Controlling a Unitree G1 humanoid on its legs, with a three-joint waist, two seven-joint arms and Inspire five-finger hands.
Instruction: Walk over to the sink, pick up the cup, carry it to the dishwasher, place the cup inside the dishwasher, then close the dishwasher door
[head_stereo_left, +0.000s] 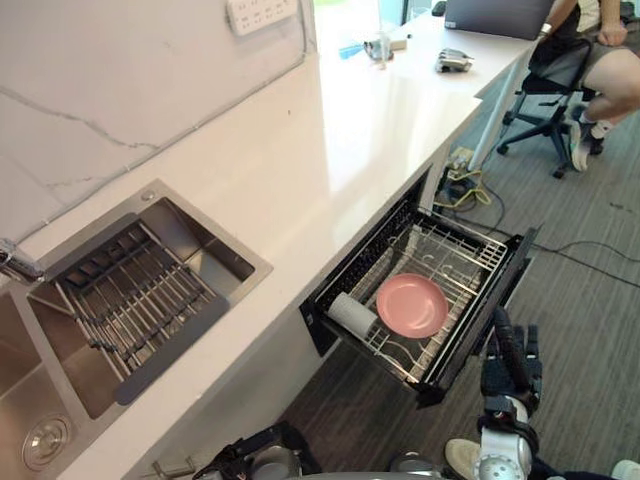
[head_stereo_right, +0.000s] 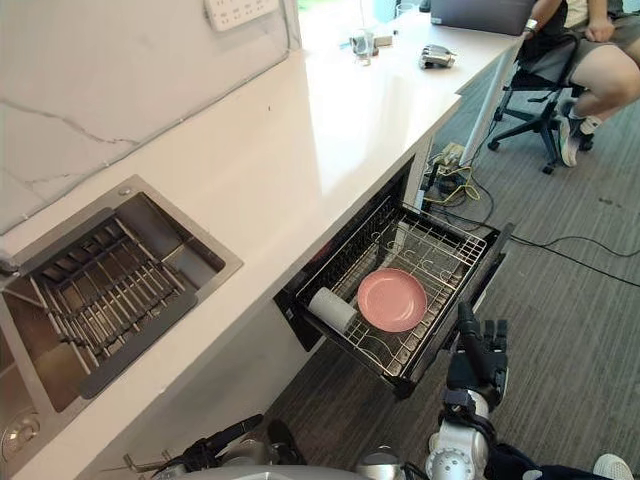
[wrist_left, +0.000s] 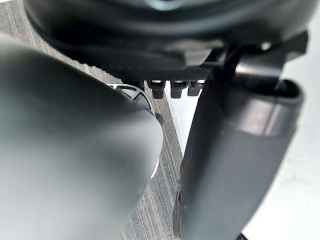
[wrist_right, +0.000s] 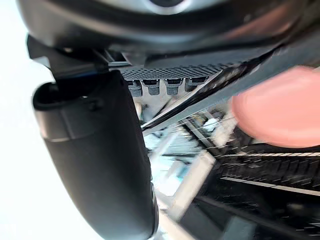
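Observation:
The dishwasher drawer (head_stereo_left: 486, 318) stands pulled out from under the white counter (head_stereo_left: 330, 130). In its wire rack a pale cup (head_stereo_left: 352, 313) lies on its side, next to a pink plate (head_stereo_left: 412, 305). My right hand (head_stereo_left: 512, 358) is just outside the drawer's front panel, fingers straight and holding nothing. In its wrist view the plate (wrist_right: 280, 107) shows as a pink blur past the thumb (wrist_right: 100, 150). My left hand (head_stereo_left: 248, 455) hangs low by the cabinet front, relaxed and holding nothing. The steel sink (head_stereo_left: 215, 235) with its slatted rack is to the left.
A person sits on an office chair (head_stereo_left: 545, 95) at the far right, by a laptop (head_stereo_left: 495, 15). Small items (head_stereo_left: 455, 60) lie on the counter's far end. Cables (head_stereo_left: 470, 190) trail on the floor beside the drawer. A tap (head_stereo_left: 15, 262) stands at the sink's left.

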